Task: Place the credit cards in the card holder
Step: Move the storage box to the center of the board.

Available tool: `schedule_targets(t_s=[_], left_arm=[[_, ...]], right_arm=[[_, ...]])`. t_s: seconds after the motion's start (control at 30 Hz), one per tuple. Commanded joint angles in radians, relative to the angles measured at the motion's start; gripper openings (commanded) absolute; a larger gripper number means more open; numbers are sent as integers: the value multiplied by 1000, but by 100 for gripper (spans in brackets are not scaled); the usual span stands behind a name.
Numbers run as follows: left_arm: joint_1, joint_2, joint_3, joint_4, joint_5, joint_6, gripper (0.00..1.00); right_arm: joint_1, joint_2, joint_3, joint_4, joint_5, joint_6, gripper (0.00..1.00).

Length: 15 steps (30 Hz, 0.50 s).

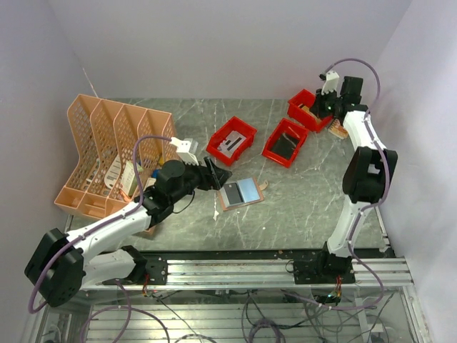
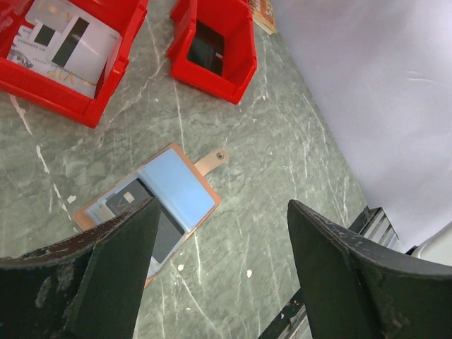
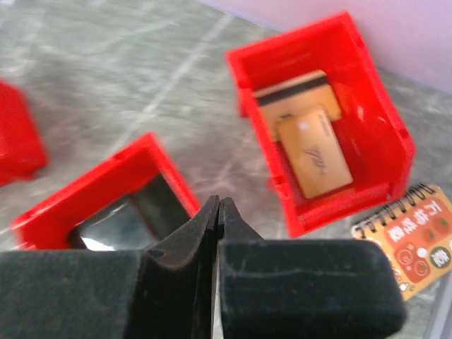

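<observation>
The card holder (image 1: 223,203) (image 2: 206,210) lies open and flat in the middle of the table, its strap tab pointing right. Light blue lining covers its right half. A dark card with a chip (image 1: 231,194) (image 2: 134,205) sits on its left half. My left gripper (image 1: 214,174) (image 2: 222,208) hangs open just above and left of the holder, its fingers (image 2: 106,275) wide apart with nothing between them. My right gripper (image 1: 330,107) (image 3: 219,201) is shut and empty, up over the far right red bins.
Three red bins stand at the back: the left one (image 1: 214,146) (image 2: 42,85) holds pale cards, the middle one (image 1: 270,150) (image 3: 169,169) something dark, the right one (image 1: 296,107) (image 3: 381,141) tan cards. A peach mesh rack (image 1: 107,150) fills the left. An orange spiral notebook (image 3: 417,233) lies beside the right bin.
</observation>
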Motion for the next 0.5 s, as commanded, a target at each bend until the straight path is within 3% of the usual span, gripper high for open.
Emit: schedule_targets(t_s=[0.0, 0.17, 0.47], left_arm=[[8, -15, -43, 60, 3, -18, 84], [8, -25, -55, 40, -7, -24, 84], [10, -10, -33, -6, -17, -14, 84]], right_arm=[[-4, 151, 133, -56, 225, -16, 0], [-13, 282, 280, -45, 316, -32, 0], [-56, 415, 402, -38, 289, -34, 0]])
